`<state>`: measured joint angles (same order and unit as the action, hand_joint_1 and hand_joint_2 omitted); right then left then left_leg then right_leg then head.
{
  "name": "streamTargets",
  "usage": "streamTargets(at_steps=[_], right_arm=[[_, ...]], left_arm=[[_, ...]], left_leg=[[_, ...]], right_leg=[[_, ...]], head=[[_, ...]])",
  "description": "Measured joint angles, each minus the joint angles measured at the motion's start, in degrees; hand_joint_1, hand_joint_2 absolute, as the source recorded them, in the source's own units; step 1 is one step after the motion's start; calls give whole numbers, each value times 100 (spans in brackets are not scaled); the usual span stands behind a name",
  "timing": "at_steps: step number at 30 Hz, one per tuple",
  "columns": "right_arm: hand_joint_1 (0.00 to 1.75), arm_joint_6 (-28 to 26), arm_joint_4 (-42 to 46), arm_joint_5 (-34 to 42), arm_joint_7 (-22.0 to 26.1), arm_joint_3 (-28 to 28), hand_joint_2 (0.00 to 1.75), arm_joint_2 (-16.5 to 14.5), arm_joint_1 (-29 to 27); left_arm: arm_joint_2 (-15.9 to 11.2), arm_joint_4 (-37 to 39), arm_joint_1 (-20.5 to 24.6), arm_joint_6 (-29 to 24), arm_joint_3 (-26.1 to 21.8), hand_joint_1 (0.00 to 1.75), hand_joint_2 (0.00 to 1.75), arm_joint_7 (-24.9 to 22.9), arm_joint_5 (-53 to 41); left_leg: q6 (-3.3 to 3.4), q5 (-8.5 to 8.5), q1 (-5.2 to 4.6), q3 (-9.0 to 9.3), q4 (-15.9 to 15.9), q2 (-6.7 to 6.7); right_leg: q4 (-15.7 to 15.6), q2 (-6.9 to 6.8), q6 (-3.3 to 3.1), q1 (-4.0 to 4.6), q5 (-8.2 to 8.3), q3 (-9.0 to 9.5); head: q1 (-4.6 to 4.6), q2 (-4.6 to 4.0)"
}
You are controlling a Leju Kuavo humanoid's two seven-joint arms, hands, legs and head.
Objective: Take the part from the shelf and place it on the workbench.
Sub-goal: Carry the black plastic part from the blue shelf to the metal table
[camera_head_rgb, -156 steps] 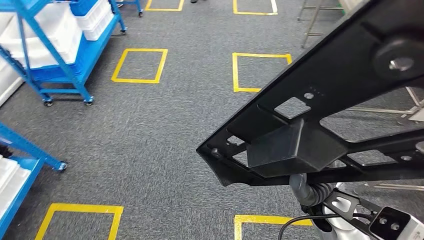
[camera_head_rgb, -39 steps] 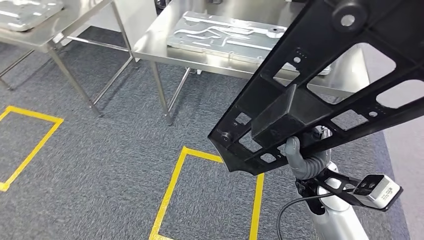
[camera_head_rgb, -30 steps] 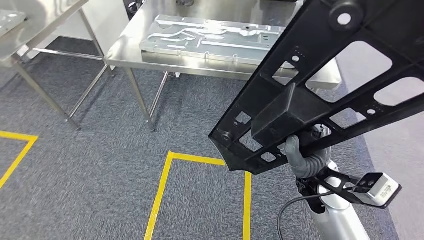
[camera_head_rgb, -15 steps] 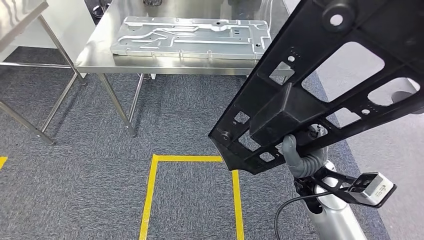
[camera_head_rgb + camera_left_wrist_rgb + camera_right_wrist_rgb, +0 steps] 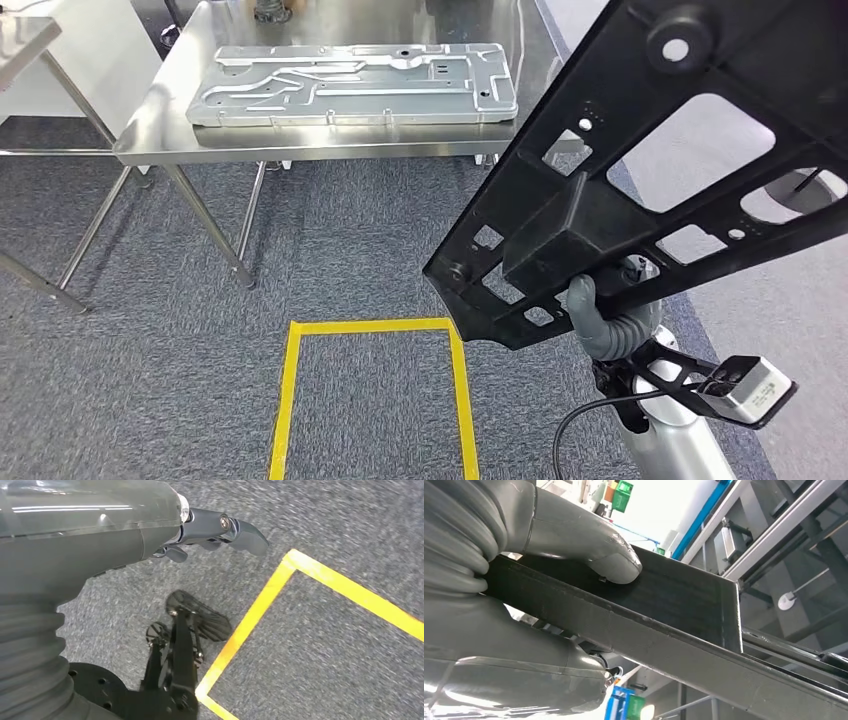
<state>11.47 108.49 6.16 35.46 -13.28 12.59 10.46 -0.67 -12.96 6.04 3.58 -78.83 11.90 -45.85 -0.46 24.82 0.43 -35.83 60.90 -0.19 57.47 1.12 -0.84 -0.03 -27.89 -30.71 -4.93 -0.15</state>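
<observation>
Head view: right hand (image 5: 605, 325) grips black part (image 5: 640, 190) aloft, counter (image 5: 150, 135) ahead. Right wrist view: thumb (image 5: 589, 542) pressed on part. Left wrist view: left hand (image 5: 210, 530) w/ fingers loosely apart, holding nothing, above carpet.

A steel workbench (image 5: 170, 135) with a bright, reflective top is seen at the far side of the head view, carried on thin metal legs (image 5: 212, 226) that are set on the floor. A large flat metal plate (image 5: 355, 83), pressed with raised channels and holes, is laid flat on the bench top and covers most of its visible width. Two small items are seen at the far edge of the bench, but cannot be identified. The corner of a second table (image 5: 25, 35) is visible to the left. The floor (image 5: 150, 340) is covered in grey carpet, and a square is marked on it in yellow tape (image 5: 370, 327) just in front of the bench.
</observation>
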Motion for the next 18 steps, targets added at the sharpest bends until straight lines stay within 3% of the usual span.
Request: streamTargets(at_steps=[1, 4, 6, 9, 10, 11, 12, 14, 15, 16, 18], right_arm=[[175, -2, 5, -4, 4, 1, 175, 0, -2], [175, -6, 20, -13, 12, 7, 175, -5, -18], [175, -8, 34, -13, 20, 22, 175, -10, -21], [175, -10, 39, -13, 29, 49, 175, -11, -58], [175, -11, 39, -13, 29, 54, 175, -11, -78], [175, -11, 38, -13, 29, 56, 175, -11, -93], [175, -11, 38, -13, 29, 57, 175, -11, -101], [175, -11, 38, -13, 29, 61, 175, -11, -102], [175, -11, 38, -13, 28, 63, 175, -11, -99], [175, -11, 38, -13, 27, 65, 175, -11, -97], [175, -11, 39, -14, 23, 71, 175, -11, -94]], left_arm=[[-9, 0, 2, 0, 1, 0, 175, 1, -5], [-19, 0, 11, 0, 4, 0, 175, 5, -19], [-21, 0, 21, 4, 8, 0, 175, 10, -24], [-22, 0, 27, 9, 10, 0, 175, 13, -27], [-22, 0, 24, 8, 10, 0, 175, 13, -27], [-22, 0, 21, 8, 10, 0, 175, 13, -27], [-22, 0, 19, 8, 11, 0, 175, 13, -27], [-25, 0, 19, 8, 12, 0, 175, 13, -27], [-28, 0, 20, 9, 13, 0, 175, 12, -27], [-34, 0, 21, 9, 14, 0, 175, 12, -27], [-44, 0, 24, 9, 19, 0, 175, 12, -27]], left_leg=[[26, -34, -12, 79, -181, -22], [109, 6, -22, 127, -282, -23], [174, 8, -4, 178, -339, -14], [226, 57, -3, 238, -358, -3], [227, 83, -3, 263, -357, -2], [220, 113, -2, 299, -355, -2], [208, 147, 2, 345, -352, -2], [166, 228, 6, 443, -343, -2], [133, 272, -2, 476, -329, -4], [98, 308, -10, 494, -323, -3], [25, 354, -15, 517, -330, 13]], right_leg=[[5, 16, 24, 4, -20, 3], [7, 29, 116, -14, -65, 4], [255, -12, 169, -24, -204, -104], [1340, -47, 224, -54, -608, -728], [1618, -50, 241, -70, -642, -925], [1694, -56, 256, -89, -560, -1027], [1531, -67, 266, -109, -367, -1007], [778, -127, 273, -135, 120, -721], [441, -154, 260, -129, 260, -582], [228, -174, 238, -117, 320, -496], [124, -161, 165, -81, 281, -461]], head=[[1, 0], [-1, 0], [0, 0], [1, 0], [1, 0], [1, 0], [1, 0], [1, 0], [1, 0], [1, 0], [-1, 0]])
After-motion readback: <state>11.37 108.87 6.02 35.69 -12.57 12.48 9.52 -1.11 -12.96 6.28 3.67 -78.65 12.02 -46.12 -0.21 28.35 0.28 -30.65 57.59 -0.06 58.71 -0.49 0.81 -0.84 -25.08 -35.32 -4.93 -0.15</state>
